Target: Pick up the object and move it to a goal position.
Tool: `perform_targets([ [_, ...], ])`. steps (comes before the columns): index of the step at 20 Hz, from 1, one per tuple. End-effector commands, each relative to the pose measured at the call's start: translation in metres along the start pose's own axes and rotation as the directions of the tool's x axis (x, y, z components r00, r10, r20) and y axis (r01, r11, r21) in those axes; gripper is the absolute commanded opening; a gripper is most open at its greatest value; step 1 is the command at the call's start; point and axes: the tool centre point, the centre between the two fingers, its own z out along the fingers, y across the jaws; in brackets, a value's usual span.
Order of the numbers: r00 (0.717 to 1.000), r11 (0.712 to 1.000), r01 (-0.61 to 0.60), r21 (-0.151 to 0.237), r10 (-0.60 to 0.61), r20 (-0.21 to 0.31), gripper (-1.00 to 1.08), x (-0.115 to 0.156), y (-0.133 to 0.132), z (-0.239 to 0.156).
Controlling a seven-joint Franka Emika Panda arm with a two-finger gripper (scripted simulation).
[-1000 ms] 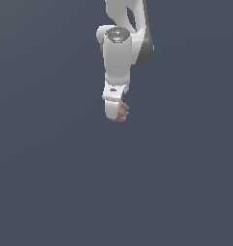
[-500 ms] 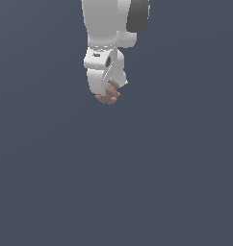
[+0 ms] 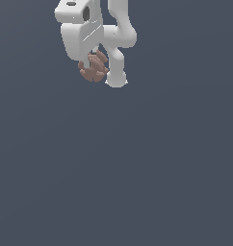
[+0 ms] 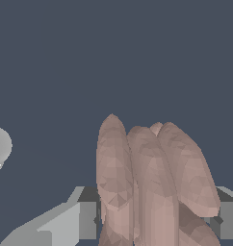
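No brand, label or writing can be read anywhere. The object (image 3: 94, 67) is a reddish-brown clump of rounded, finger-like lobes, matte and faceted, with a bumpy outline. In the wrist view the object (image 4: 147, 185) shows 3 long lobes side by side, with a 4th tip peeking behind, their long axes running outward from the pincer (image 4: 152, 218), away from the camera. In the exterior view the clump hangs just under the white, smooth-shelled arm's pincer (image 3: 92, 60), high in the picture and toward the exterior view's left, above the plain dark grey-blue surface (image 3: 137, 173). The pincer is closed on the clump, its grey fingers (image 4: 84, 218) flanking the lobes on both sides.
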Motion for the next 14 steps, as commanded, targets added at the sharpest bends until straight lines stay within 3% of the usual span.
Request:
perform_targets([
  [1, 1.000, 1.000, 0.000, 0.001, 0.000, 0.001, -1.00, -0.012, -0.001, -0.025],
  [14, 1.000, 1.000, -0.002, 0.001, 0.002, 0.004, -1.00, -0.049, 0.001, -0.106],
])
